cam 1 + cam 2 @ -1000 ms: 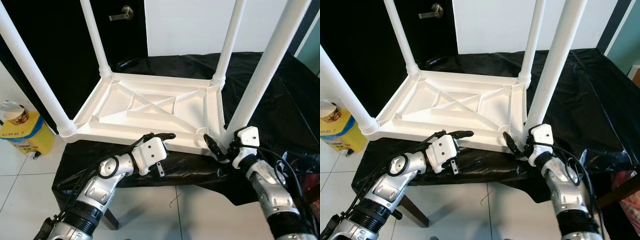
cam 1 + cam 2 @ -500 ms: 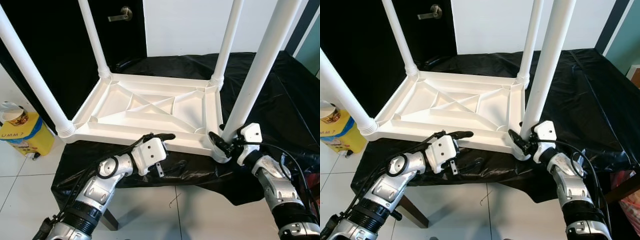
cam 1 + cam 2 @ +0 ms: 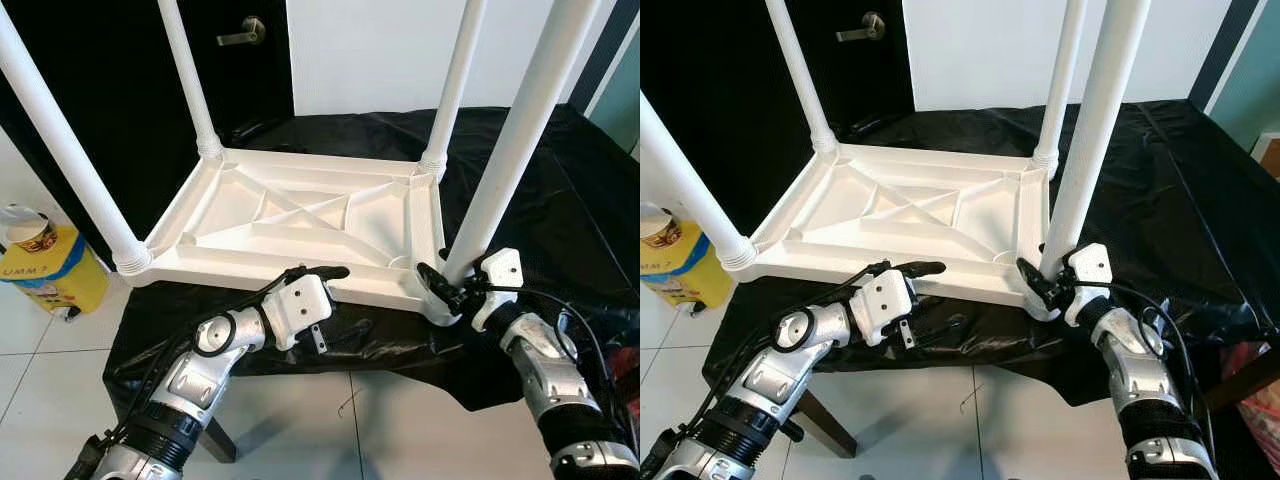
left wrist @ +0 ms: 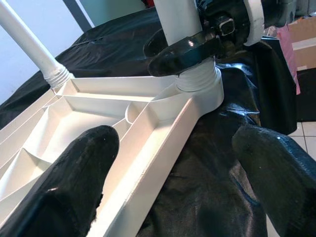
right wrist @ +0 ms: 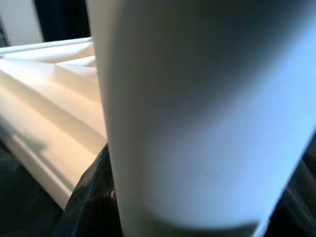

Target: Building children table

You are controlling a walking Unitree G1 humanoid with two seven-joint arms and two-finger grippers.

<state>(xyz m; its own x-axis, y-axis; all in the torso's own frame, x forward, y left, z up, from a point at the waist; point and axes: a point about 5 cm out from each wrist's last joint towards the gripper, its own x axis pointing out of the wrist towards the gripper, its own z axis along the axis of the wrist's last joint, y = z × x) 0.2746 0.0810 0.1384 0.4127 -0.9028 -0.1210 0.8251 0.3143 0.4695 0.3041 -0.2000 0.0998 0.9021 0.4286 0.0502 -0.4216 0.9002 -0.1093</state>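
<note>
The white children's table (image 3: 300, 215) lies upside down on a black-covered bench, its four white legs pointing up. My right gripper (image 3: 445, 285) is shut on the near right leg (image 3: 520, 130) just above its ribbed collar at the corner socket. In the left wrist view one of its black fingers (image 4: 187, 47) wraps across that leg. The leg (image 5: 197, 108) shows very close in the right wrist view. My left gripper (image 3: 325, 305) is open at the table's near rim (image 4: 163, 148). One of its fingers is over the ribbed underside, the other over the cloth.
The black cloth (image 3: 560, 200) drapes over the bench and hangs off its near edge. A yellow tub (image 3: 45, 270) with a cup on top stands on the white tile floor at the left. A dark door with a lever handle (image 3: 240, 33) is behind.
My right gripper has closed in on the base of the near right leg, and the leg now stands slightly more upright. The left arm has stayed where it was.
</note>
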